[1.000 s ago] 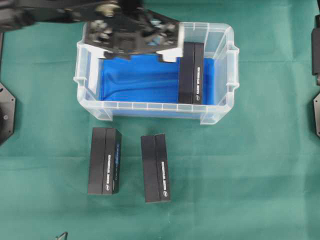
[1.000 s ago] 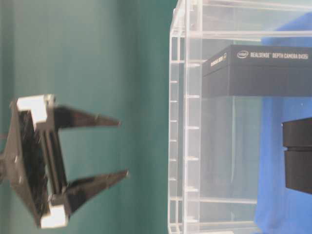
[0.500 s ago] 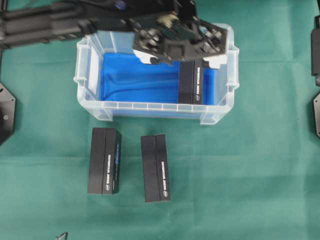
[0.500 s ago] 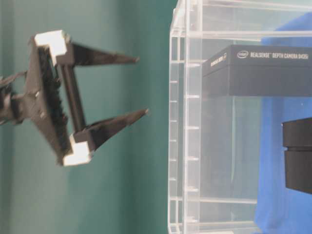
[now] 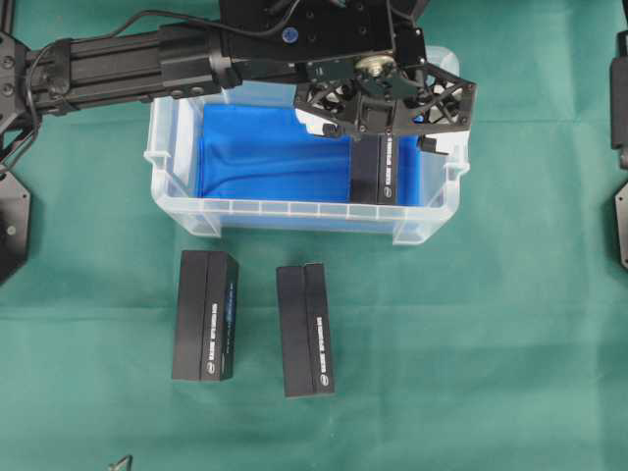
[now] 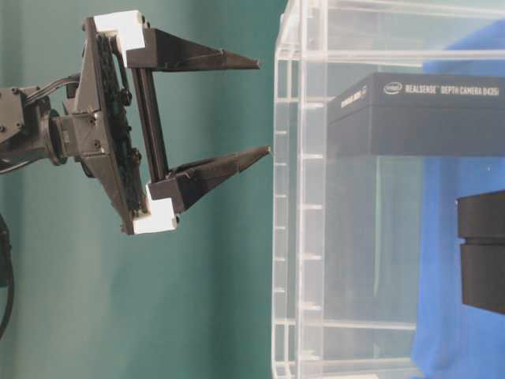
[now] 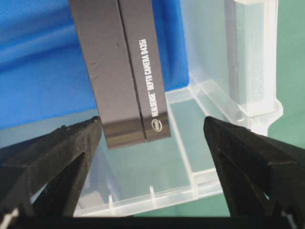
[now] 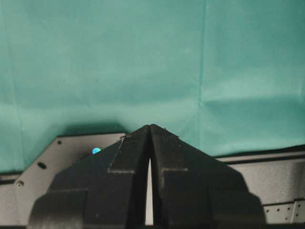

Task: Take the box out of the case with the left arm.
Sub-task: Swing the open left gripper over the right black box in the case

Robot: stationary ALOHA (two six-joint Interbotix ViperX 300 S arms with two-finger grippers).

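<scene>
The case (image 5: 177, 147) is a clear tub with a blue lining, at the back middle of the green cloth. One black box (image 5: 377, 175) lies inside it at the right end. My left gripper (image 5: 378, 123) hangs open just above the box's far end, fingers pointing down. The left wrist view has the box (image 7: 121, 71) between and beyond the two spread fingertips (image 7: 71, 148), touching neither. From table level the left gripper (image 6: 263, 106) sits above the case's rim (image 6: 300, 197). My right gripper (image 8: 150, 128) is shut and empty, off to the side.
Two more black boxes (image 5: 205, 314) (image 5: 305, 329) lie side by side on the cloth in front of the case. Black arm bases stand at the left edge (image 5: 12, 221) and right edge (image 5: 620, 221). The left arm's long link (image 5: 128, 64) crosses the case's back left corner.
My left gripper has travelled right from the case's back left to over the box and come closer to the rim, staying open. The boxes and the right gripper have not moved.
</scene>
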